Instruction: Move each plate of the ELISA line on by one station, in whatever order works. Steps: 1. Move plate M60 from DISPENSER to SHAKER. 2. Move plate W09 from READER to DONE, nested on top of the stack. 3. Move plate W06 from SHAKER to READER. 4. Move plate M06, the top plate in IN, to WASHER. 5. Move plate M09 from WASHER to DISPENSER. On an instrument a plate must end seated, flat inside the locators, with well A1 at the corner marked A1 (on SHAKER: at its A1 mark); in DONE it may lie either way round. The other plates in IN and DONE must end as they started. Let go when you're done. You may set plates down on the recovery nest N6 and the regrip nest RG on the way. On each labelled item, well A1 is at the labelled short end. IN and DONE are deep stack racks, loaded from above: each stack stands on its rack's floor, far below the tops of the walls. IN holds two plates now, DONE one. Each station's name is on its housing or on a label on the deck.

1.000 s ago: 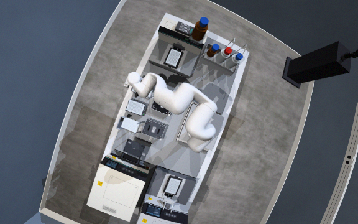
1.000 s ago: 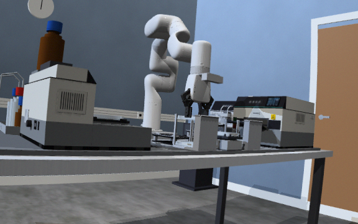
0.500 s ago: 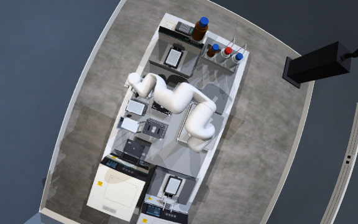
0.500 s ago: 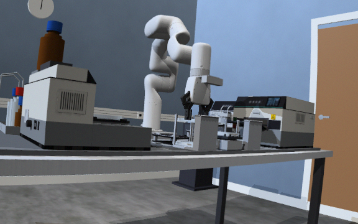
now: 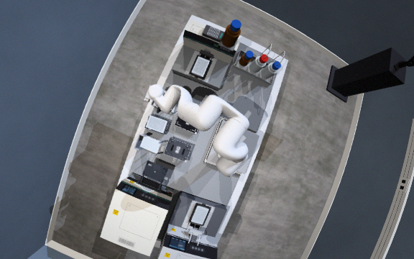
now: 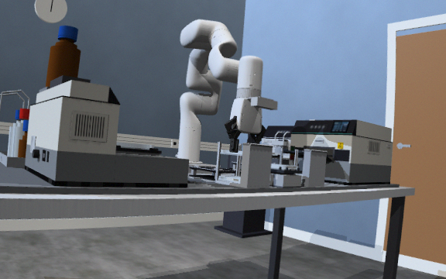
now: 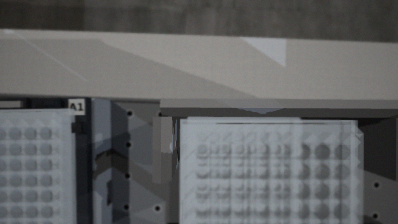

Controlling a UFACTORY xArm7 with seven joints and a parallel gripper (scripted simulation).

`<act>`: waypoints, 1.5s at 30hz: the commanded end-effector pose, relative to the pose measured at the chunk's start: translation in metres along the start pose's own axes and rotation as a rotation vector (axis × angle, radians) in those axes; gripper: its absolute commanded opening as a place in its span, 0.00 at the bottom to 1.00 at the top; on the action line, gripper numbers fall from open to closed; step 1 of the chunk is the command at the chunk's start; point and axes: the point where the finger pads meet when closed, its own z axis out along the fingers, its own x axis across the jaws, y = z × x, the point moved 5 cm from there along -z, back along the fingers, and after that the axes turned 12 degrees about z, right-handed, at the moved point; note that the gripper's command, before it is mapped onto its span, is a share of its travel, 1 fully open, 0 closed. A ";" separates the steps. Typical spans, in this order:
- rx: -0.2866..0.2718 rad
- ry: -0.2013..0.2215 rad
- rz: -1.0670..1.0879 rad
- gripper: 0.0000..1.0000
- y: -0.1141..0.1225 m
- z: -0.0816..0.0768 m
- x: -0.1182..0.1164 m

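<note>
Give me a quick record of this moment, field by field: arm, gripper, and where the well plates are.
arm: white jointed arm, wrist pointing down over the deck racks
gripper: black fingers shut on a translucent white well plate
neighbour: second well plate to its left in the wrist view, by an A1 mark
other plates: one near the brown bottle, one at the opposite end
plate labels: unreadable

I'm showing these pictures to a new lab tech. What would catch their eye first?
Probably the white arm, snaking across the middle of the deck with its gripper lowered between the racks and shut on a clear well plate. Next, the tall brown bottle with a blue cap, standing on the grey instrument at the left of the exterior view. Then the big cream instrument at the deck's near end in the top view.
</note>
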 end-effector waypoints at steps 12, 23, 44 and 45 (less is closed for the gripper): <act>0.005 0.001 0.000 0.00 -0.001 0.007 0.000; 0.005 0.001 0.000 0.00 -0.001 0.013 0.000; 0.005 0.001 0.000 0.00 -0.001 0.026 0.000; 0.005 0.001 0.000 0.00 -0.001 0.026 0.000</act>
